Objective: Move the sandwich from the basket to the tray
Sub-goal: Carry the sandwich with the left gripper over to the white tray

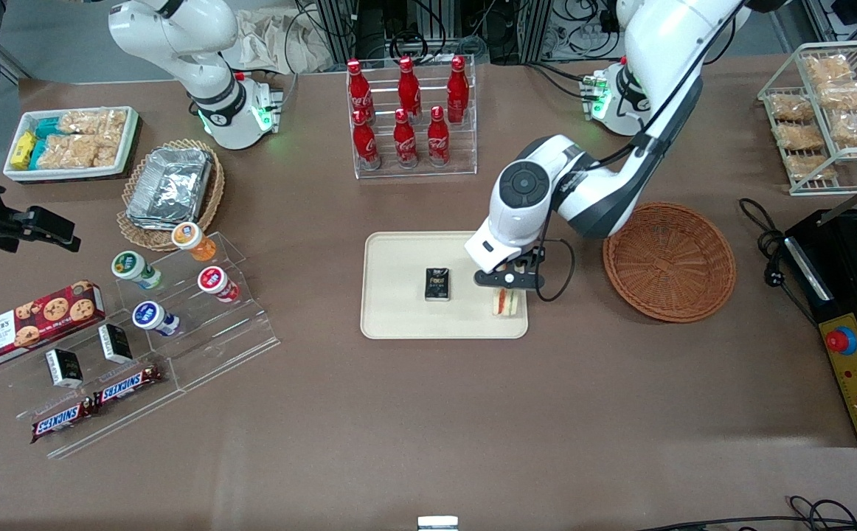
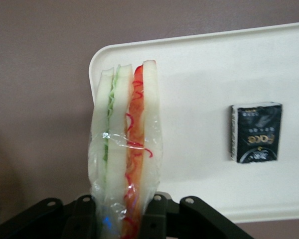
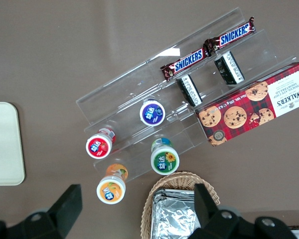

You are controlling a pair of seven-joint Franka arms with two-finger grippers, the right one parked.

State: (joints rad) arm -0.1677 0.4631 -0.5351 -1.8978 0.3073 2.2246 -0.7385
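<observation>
My left gripper (image 1: 508, 286) is shut on the sandwich (image 1: 504, 302), a plastic-wrapped wedge of white bread with red-orange and green filling. It holds the wedge at the corner of the cream tray (image 1: 399, 295) nearest the front camera and the basket. In the left wrist view the black fingers (image 2: 84, 215) press both sides of the sandwich (image 2: 124, 139), with the gripper (image 2: 120, 219) over the tray (image 2: 199, 89). I cannot tell whether the wedge touches the tray. The reddish-brown wicker basket (image 1: 669, 262) stands beside the tray, toward the working arm's end, with nothing in it.
A small black packet (image 1: 439, 285) lies near the tray's middle (image 2: 256, 132). A clear rack of red bottles (image 1: 410, 110) stands farther from the front camera. A black appliance (image 1: 852, 295) and a white wire rack (image 1: 830, 110) sit at the working arm's end.
</observation>
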